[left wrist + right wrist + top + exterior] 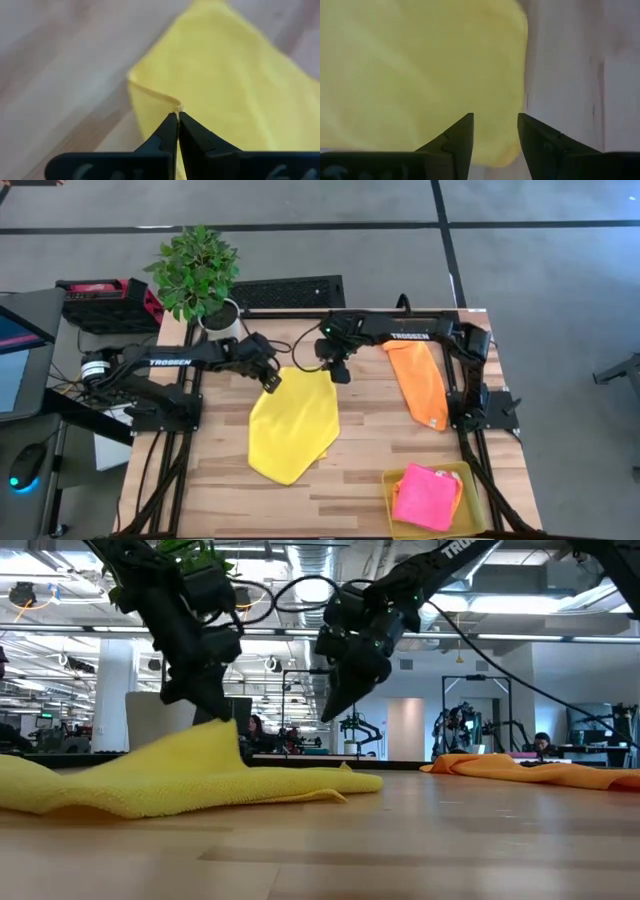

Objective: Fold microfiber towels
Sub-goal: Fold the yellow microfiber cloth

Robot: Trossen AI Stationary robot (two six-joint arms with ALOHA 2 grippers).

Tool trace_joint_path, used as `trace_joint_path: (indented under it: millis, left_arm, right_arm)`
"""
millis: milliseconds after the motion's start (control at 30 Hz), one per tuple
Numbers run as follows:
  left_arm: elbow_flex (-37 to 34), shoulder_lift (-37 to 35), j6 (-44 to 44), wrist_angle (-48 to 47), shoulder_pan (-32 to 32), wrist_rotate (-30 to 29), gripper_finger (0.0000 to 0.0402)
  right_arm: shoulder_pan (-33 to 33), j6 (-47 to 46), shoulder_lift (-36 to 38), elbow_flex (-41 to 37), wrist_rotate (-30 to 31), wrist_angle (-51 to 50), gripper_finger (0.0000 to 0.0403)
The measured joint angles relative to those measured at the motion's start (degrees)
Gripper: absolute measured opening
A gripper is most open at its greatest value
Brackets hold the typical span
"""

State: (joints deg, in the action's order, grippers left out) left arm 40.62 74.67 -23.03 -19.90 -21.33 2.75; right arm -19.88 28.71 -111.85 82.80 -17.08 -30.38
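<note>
A bright yellow towel [293, 425] lies spread on the middle of the wooden table; it also shows in the low view [180, 780]. My left gripper [270, 383] is shut on the towel's far left part. My right gripper [340, 374] is open and hangs just above the towel's far right corner [515, 30], touching nothing; in the low view it [333, 710] is clear of the cloth. An orange towel [420, 385] lies flat at the table's right. A hot pink towel [428, 495] lies folded in the yellow tray [470, 480]. My left gripper pinches the yellow towel's edge [176, 108] between its two fingertips, a little way from the far left corner [131, 76]. The fingers slant down from the table's left. The held part is raised into a small peak [222, 730]; the rest of the towel lies on the table.
A potted plant [200, 275] stands at the table's far left corner. The tray sits at the near right corner. Bare wood lies left of the yellow towel and along the near edge [300, 510].
</note>
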Motion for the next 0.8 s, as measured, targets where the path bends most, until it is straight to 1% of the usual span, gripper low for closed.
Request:
trace_joint_path:
  millis: [167, 400, 500, 633, 800]
  left_arm:
    - [0.0, 0.0, 2.0, 6.1, 2.7, 3.4, 0.0]
    - [0.1, 0.0, 0.1, 10.9, 5.7, 4.3, 0.0]
    - [1.9, 0.0, 0.0, 9.9, 6.8, 4.3, 0.0]
    - [4.8, 0.0, 1.7, 9.3, 7.8, 4.3, 0.0]
    - [7.7, -0.1, 2.5, 5.4, 7.8, 4.2, 0.0]
  right_arm:
    - [2.3, 1.6, 0.0, 0.0, -0.1, 4.9, 0.0176]
    - [3.7, 5.7, 0.0, 0.0, -0.7, 8.0, 0.0176]
    - [3.8, 7.5, 0.0, 0.0, -1.2, 9.5, 0.0176]
    - [4.4, 10.2, 0.0, 0.0, -3.8, 11.7, 0.0172]
    - [5.8, 13.8, 0.0, 0.0, -4.7, 14.2, 0.0171]
